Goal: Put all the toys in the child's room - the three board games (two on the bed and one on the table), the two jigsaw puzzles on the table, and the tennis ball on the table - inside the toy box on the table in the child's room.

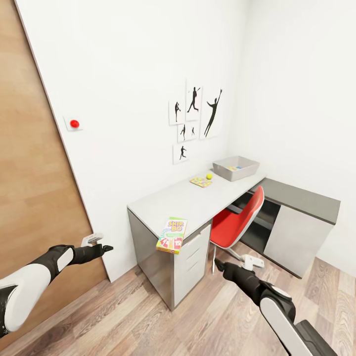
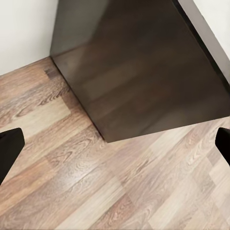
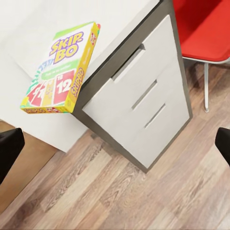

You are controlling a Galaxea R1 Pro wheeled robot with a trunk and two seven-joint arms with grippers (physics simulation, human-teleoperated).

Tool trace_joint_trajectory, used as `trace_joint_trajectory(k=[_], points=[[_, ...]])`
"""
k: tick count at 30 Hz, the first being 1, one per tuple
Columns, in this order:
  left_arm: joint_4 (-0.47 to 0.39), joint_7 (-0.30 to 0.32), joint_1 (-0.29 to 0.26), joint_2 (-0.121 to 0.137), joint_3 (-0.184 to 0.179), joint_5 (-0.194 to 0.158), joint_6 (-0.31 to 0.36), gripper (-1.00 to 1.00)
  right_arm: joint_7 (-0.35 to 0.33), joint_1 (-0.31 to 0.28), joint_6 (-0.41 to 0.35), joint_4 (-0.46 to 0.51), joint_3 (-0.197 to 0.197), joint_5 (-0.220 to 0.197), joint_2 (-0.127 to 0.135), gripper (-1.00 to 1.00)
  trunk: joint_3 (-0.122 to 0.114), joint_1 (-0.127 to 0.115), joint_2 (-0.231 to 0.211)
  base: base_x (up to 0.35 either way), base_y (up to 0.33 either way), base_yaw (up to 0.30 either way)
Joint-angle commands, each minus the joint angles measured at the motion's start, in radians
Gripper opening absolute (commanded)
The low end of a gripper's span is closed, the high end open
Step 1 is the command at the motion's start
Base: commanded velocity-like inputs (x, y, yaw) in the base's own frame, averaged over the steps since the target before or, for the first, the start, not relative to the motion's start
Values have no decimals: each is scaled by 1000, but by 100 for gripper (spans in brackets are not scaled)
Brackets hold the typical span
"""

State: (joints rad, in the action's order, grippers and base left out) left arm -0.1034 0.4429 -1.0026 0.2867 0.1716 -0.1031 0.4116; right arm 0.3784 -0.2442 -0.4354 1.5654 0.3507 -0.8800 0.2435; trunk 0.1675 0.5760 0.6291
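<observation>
SKIP-BO board game (image 1: 171, 236): flat on the near end of the surface (image 1: 163, 200), one corner hanging past the front edge above the white drawer unit (image 1: 192, 260); in the right wrist view (image 3: 60, 68) yellow edges and red number cards legible.
Jigsaw puzzle (image 1: 200, 182): small multicoloured mat lying flat farther along the surface, near the wall.
Tennis ball (image 1: 209, 176): yellow-green, just beside the puzzle, between it and the toy box.
Toy box (image 1: 247, 172): light grey bin at the far end of the surface, in the corner; something coloured inside, too small to identify.
Left gripper (image 1: 105, 247): held low over the wood floor (image 1: 148, 316), near the brown door (image 1: 29, 188), well apart from the surface; in the left wrist view fingertips (image 2: 9, 148) spread wide, nothing between them.
Right gripper (image 1: 221, 267): low in front of the drawer unit, below the red chair (image 1: 237, 222); in the right wrist view fingertips (image 3: 9, 148) wide apart and empty.
Wall: black sports silhouettes (image 1: 195, 121) above the surface, red round button (image 1: 74, 123) beside the door.
Side cabinet (image 1: 301, 225): lower dark-topped unit joining the surface at the right.
</observation>
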Motion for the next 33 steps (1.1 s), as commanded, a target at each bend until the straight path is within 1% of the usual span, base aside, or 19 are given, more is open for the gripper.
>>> trace_joint_trajectory(k=[1,4,8,10,12,15,16,18,20,21,23,24,25,26,28,29,31,32,33], points=[[-1,1,-1,0,2,-10,11,100,9,-1,-6,5,0,-10,0,100,5,4,9,0,0,0],[-1,11,-1,1,3,-11,13,100,6,-2,-21,11,-10,-11,-4,100,14,16,30,0,0,0],[-1,47,-1,6,3,-11,18,100,-4,-5,-42,15,-18,-13,-11,100,27,31,58,0,0,0],[-1,72,-1,8,3,-11,21,100,-28,-8,-45,15,-19,-14,-16,100,33,39,72,0,0,0],[-1,91,-1,9,3,-10,22,100,-59,-10,-46,16,-20,-15,-24,100,39,46,86,0,0,0],[-1,133,-1,11,3,-10,27,100,-160,-15,-46,16,-25,-14,-55,100,49,58,107,0,0,0],[-1,139,-1,11,3,-10,30,100,-177,-16,-46,16,-28,-13,-61,100,52,62,114,0,0,0],[-1,150,-1,13,4,-11,35,100,-202,-19,-47,16,-42,-14,-68,100,58,69,128,0,0,0],[-1,166,-1,16,6,-18,51,100,-226,-23,-52,16,-70,-14,-76,100,65,77,142,0,0,0],[-1,179,-1,20,12,-31,66,100,-235,-24,-54,16,-86,-15,-78,100,68,81,149,0,0,0],[-1,194,-1,26,24,-53,84,100,-242,-24,-55,16,-98,-15,-78,100,74,89,163,0,0,0],[-1,209,-1,33,37,-81,101,100,-247,-24,-54,16,-111,-15,-75,100,77,92,170,0,0,0],[-1,216,-1,35,44,-97,110,100,-250,-23,-53,16,-120,-16,-75,100,80,96,177,0,0,0],[-1,226,-1,39,54,-126,125,100,-258,-21,-50,16,-141,-16,-76,100,83,100,184,0,0,0],[0,232,-1,41,61,-153,140,100,-268,-19,-46,16,-164,-17,-77,100,90,108,198,0,0,0],[0,237,-1,43,65,-178,158,100,-282,-16,-44,16,-183,-17,-78,100,93,112,205,0,0,0],[0,240,0,44,68,-200,180,100,-300,-14,-43,16,-197,-17,-80,100,99,119,219,0,0,0],[0,242,1,45,70,-221,203,100,-322,-13,-41,16,-206,-17,-81,100,102,123,226,0,0,0],[0,242,3,46,71,-232,214,100,-333,-13,-40,16,-209,-17,-81,100,105,127,233,0,0,0]])
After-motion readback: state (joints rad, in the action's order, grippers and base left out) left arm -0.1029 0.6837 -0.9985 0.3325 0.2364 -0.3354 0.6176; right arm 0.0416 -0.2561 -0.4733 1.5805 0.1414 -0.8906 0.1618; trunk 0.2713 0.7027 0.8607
